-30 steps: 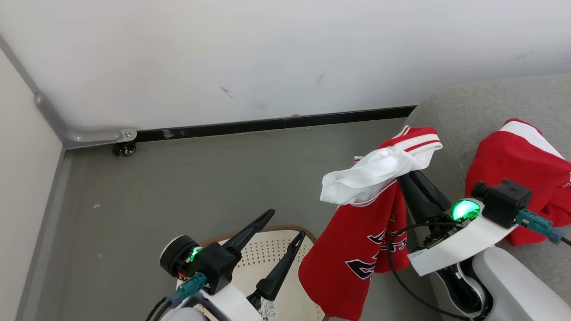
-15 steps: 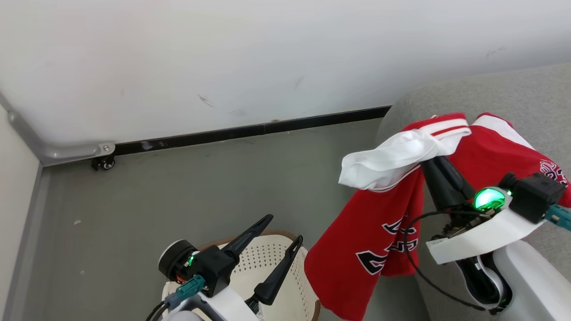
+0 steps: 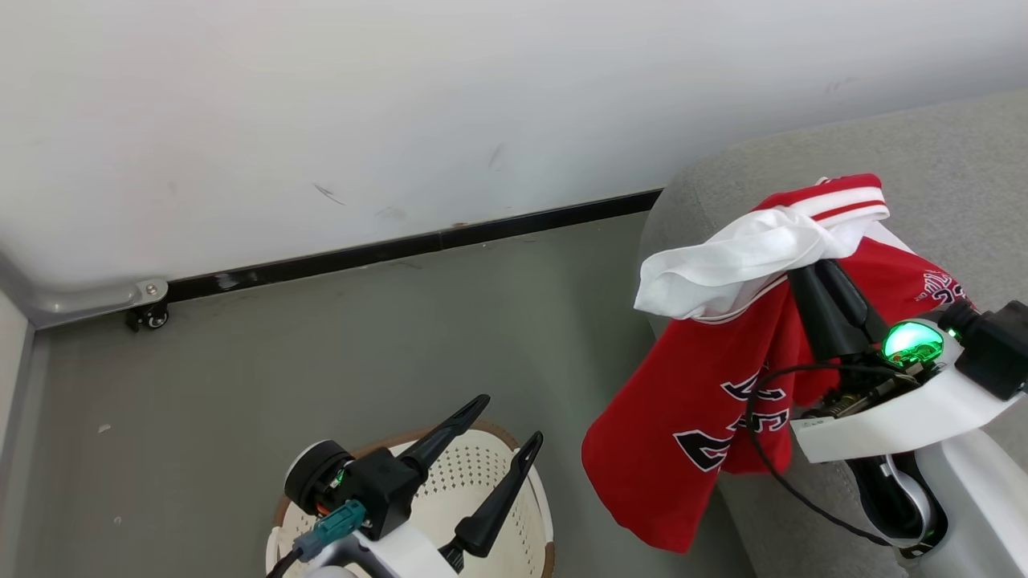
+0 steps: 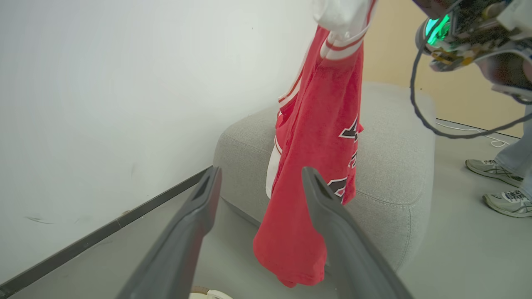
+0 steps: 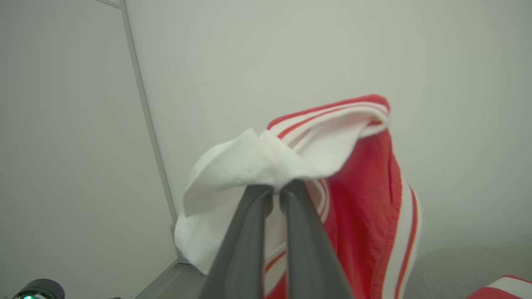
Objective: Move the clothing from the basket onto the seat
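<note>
My right gripper [image 3: 813, 266] is shut on the white-trimmed top of a red jersey [image 3: 691, 401]. The jersey hangs down past the left edge of the grey seat [image 3: 948, 160], its hem well above the floor. The right wrist view shows the fingertips [image 5: 266, 195] pinching the bunched white fabric of the jersey [image 5: 361, 187]. A second piece of red clothing [image 3: 907, 273] lies on the seat behind it. The cream basket [image 3: 514, 490] stands on the floor at the lower left. My left gripper [image 3: 509, 418] hovers open above it, holding nothing. In the left wrist view the jersey [image 4: 320, 124] hangs in front of the seat [image 4: 390, 137].
A white wall with a black baseboard [image 3: 401, 245] runs behind the grey floor [image 3: 321, 353]. A small caster [image 3: 148, 317] sits in the left corner. A person's shoes [image 4: 494, 170] stand on the floor beyond the seat.
The head camera has swung to the right. My right gripper has carried the hanging jersey rightward, over the seat's left edge and in front of the second garment. The left gripper stays open above the basket.
</note>
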Robot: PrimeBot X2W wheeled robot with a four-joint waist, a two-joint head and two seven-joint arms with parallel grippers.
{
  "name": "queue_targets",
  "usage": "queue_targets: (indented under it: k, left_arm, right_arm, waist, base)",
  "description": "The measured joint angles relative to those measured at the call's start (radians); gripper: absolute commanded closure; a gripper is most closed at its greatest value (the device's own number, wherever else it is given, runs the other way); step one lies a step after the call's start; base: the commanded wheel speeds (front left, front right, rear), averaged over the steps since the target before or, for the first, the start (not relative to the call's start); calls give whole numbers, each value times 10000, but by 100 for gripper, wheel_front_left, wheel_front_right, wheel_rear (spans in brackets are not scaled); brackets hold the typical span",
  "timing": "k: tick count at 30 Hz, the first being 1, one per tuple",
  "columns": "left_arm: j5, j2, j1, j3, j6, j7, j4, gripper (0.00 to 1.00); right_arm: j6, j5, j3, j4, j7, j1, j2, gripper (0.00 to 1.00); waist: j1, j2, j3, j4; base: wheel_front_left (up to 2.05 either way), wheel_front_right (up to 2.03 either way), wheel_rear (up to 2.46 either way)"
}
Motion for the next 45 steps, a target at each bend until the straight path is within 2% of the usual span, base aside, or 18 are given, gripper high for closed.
queue_targets:
  k: [7, 13, 28, 45]
  left_arm:
    - [-2, 52, 119, -6, 0, 0, 21, 0]
    - [-4, 88, 124, -4, 0, 0, 23, 0]
    - [-92, 192, 156, -270, 0, 0, -244, 0]
    - [-88, 393, -21, -545, 0, 0, -589, 0]
  right_arm:
    - [0, -217, -155, -353, 0, -29, -157, 100]
    - [0, -359, -291, -405, 0, -94, -541, 100]
    - [0, -564, -945, -669, 0, -1110, -1346, 100]
    - [0, -543, -934, -382, 0, -2560, -2167, 100]
  waist:
    - [0, 0, -15, -277]
    - [0, 0, 20, -493]
    - [-1, 0, 260, -781]
    - [0, 0, 487, -1166]
  base:
    - [0, 0, 0]
    - [0, 0, 0]
    - [0, 0, 0]
    - [0, 0, 0]
